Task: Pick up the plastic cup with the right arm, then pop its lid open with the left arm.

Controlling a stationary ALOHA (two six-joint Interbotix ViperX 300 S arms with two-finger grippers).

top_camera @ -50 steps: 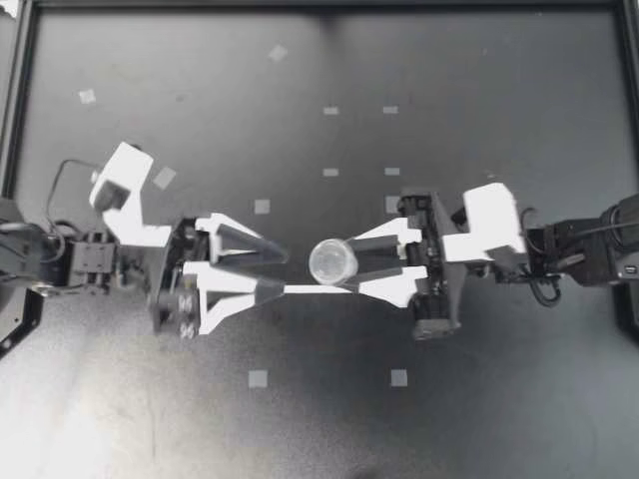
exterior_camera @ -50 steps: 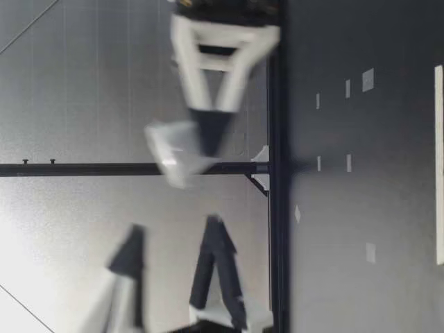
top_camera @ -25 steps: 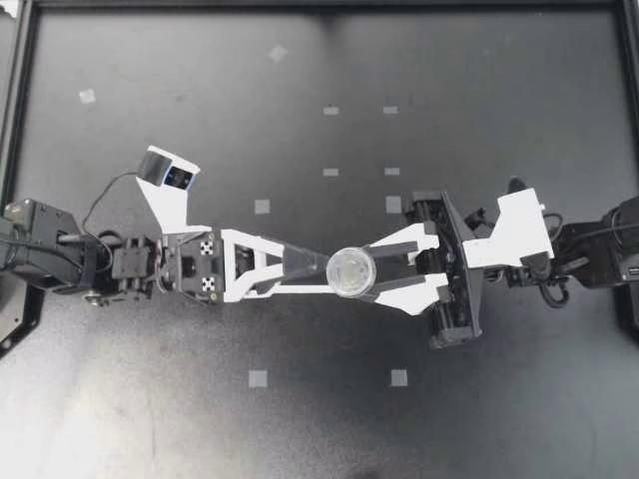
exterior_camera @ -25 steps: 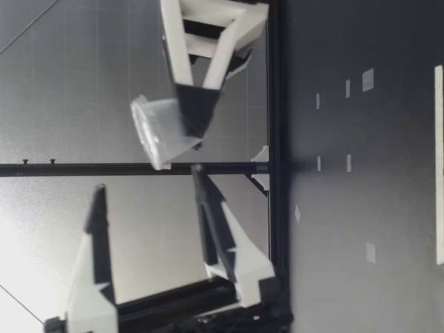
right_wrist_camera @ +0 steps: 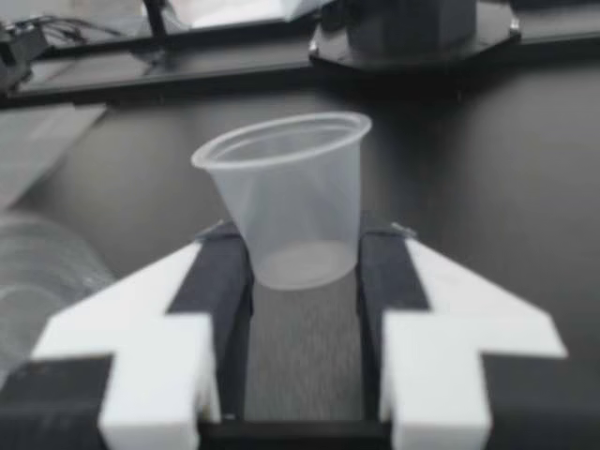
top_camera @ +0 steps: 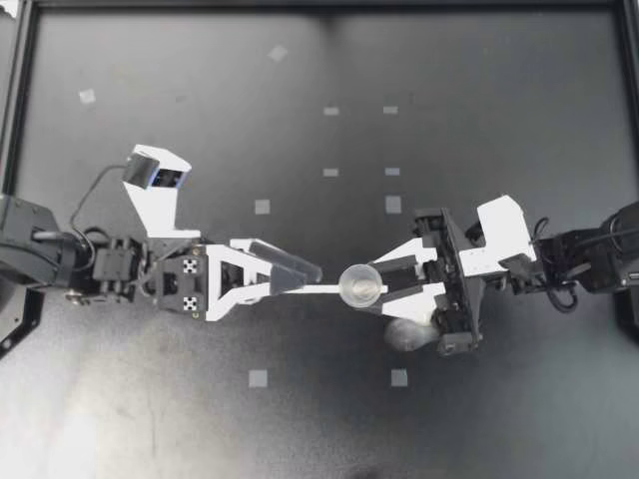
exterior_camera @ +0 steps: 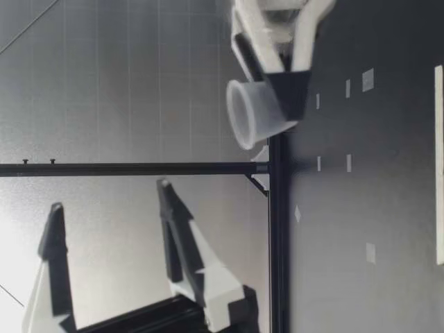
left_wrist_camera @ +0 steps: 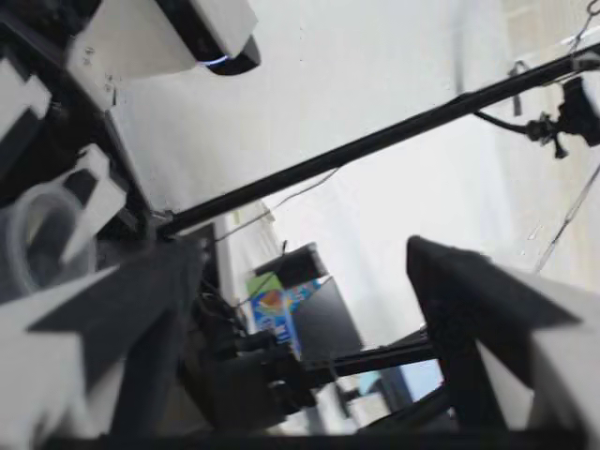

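Clear plastic cup (top_camera: 360,283), one of two, mouth up over the middle of the table (top_camera: 479,120), clamped at its base by the right gripper (top_camera: 377,283); left gripper (top_camera: 321,279) spread wide just short of it; judged mid hand-over, next needing those fingers closed on the cup's wall.

Black matte table (top_camera: 319,60), scattered pale tape squares (top_camera: 262,207). Black frame rail (top_camera: 18,90) round edges. Beyond: grey panelled wall (exterior_camera: 104,83), thin black post (exterior_camera: 139,168) upright before it, bright light patch (exterior_camera: 21,263) on wall. Colourful box (left_wrist_camera: 272,305) among clutter off table.
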